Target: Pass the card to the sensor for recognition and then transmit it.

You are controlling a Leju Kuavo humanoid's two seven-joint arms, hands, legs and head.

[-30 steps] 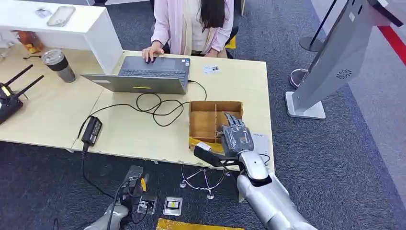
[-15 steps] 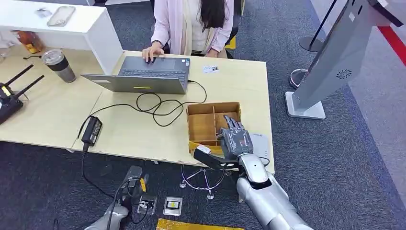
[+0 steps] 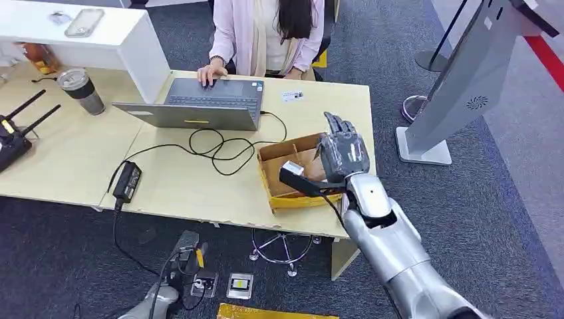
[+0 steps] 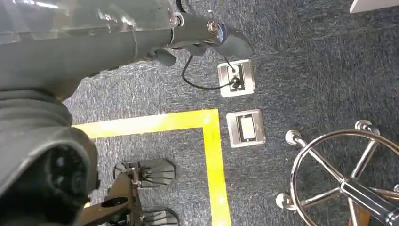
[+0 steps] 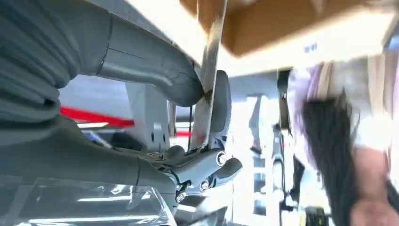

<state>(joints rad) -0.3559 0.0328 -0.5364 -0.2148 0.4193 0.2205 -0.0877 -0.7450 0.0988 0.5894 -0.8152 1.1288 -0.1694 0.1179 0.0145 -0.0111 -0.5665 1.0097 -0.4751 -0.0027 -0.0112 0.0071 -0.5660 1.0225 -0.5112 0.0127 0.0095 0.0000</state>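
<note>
Card (image 5: 210, 56) shows to us edge-on in the right wrist view, as a thin pale strip, so we cannot tell what is on its face. The right hand (image 3: 342, 156) pinches it between the thick grey thumb (image 5: 155, 70) and a darker finger, with the other fingers reaching forward. In the head view that hand is raised over the near right part of the wooden desk (image 3: 199, 193), right above a shallow brown box (image 3: 279, 151) with inner dividers. The box looks tilted on a yellow base, and we cannot tell what its compartments hold. The left hand (image 4: 207, 37) hangs low over the dark carpet, and we cannot tell how far open it is. Below it lie 2 metal floor sockets (image 4: 244, 128) beside a yellow tape line (image 4: 211, 155). Further back on the desk stand an open laptop (image 3: 199, 106), where a person (image 3: 266, 26) rests a hand at the touchpad, and a lidded tumbler (image 3: 81, 90). A small printed badge (image 3: 292, 96) lies near the laptop, but its writing is too small for us to read.
</note>
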